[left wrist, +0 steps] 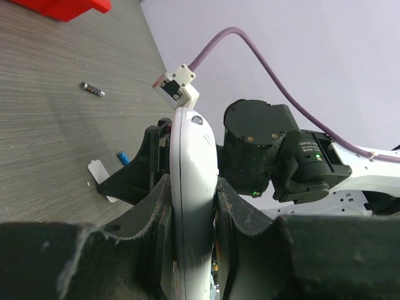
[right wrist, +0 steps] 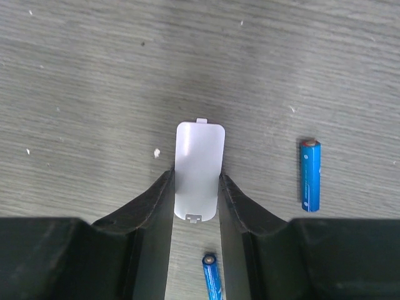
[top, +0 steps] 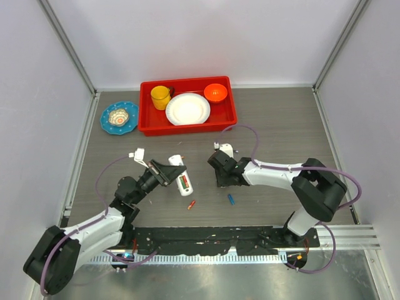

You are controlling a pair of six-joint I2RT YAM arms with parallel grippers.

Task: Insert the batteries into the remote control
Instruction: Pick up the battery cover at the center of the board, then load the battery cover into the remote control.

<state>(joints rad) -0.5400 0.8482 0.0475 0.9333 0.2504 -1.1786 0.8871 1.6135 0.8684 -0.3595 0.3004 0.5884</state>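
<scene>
My left gripper point(top: 170, 170) is shut on the white remote control point(top: 183, 178), holding it by its front and back faces above the table. Red and green show in its back recess. In the left wrist view the remote point(left wrist: 190, 150) stands edge-on between the jaws of the left gripper point(left wrist: 192, 187). My right gripper point(right wrist: 195, 178) is down on the table with its jaws against both sides of a small white cover piece point(right wrist: 199, 162) lying flat. Two blue batteries point(right wrist: 310, 175) point(right wrist: 212, 278) lie beside it. An orange-red battery point(top: 192, 204) and a blue one point(top: 230, 199) lie near the front.
A red tray point(top: 147, 128) at the back holds a yellow cup point(top: 160, 97), a white plate point(top: 187, 109) and an orange bowl point(top: 215, 92). A blue dish point(top: 119, 117) sits left of it. Walls close in the left, right and back sides.
</scene>
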